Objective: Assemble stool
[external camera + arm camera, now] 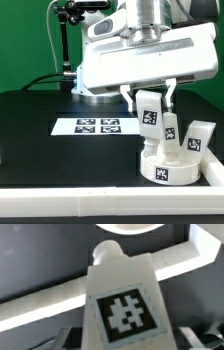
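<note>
We see the seat disc point(168, 166) on the black table point(50, 155), near the edge rail point(213, 172), two leg blocks point(196, 138) standing on it. The gripper point(149, 98) pinches another white tagged leg block point(150, 113) point(122, 303) above the disc

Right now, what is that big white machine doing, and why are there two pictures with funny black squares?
The big white machine is a robot arm. Its gripper pinches a white leg block of a stool above the round seat disc. More leg blocks stand there. One picture comes from a camera off the arm; the other from a camera on the wrist, so the leg block looks huge. The flat marker board lies on the black table. The squares are printed tags.
</note>
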`<state>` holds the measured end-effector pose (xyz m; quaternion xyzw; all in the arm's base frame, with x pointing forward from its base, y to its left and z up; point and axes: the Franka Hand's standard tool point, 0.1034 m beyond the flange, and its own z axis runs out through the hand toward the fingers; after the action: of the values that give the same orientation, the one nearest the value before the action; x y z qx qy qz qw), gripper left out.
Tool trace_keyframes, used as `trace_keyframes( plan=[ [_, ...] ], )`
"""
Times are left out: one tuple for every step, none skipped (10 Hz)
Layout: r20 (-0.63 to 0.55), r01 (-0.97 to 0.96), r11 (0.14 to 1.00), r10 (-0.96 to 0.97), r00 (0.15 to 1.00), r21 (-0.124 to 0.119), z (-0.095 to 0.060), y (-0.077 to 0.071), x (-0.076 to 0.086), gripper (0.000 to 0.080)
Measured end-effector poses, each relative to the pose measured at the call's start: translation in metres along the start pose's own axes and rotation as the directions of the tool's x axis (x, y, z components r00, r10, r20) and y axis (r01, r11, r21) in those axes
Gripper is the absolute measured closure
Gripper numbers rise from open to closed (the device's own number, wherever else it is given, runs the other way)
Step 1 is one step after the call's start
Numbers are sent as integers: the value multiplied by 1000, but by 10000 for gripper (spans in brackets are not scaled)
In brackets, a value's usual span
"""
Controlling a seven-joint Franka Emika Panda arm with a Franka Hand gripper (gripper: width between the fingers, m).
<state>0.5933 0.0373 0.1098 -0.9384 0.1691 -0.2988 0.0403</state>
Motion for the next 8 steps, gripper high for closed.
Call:
trace_keyframes(
  plan=[
    [20,7,1000,-7,1000,0,1,-1,-12,476],
    [31,10,1000,-10,999,3,2,-3,-16,476],
    [40,12,1000,-12,999,4,3,-5,-19,476],
    [43,13,1000,-13,999,3,3,-5,-20,476],
    [46,14,1000,-15,999,3,5,-5,-22,476],
    [51,16,1000,-16,999,2,7,-5,-24,476],
    [54,16,1000,-16,998,0,8,-4,-26,476],
    [54,17,1000,-17,998,0,9,-3,-26,476]
  ],
)
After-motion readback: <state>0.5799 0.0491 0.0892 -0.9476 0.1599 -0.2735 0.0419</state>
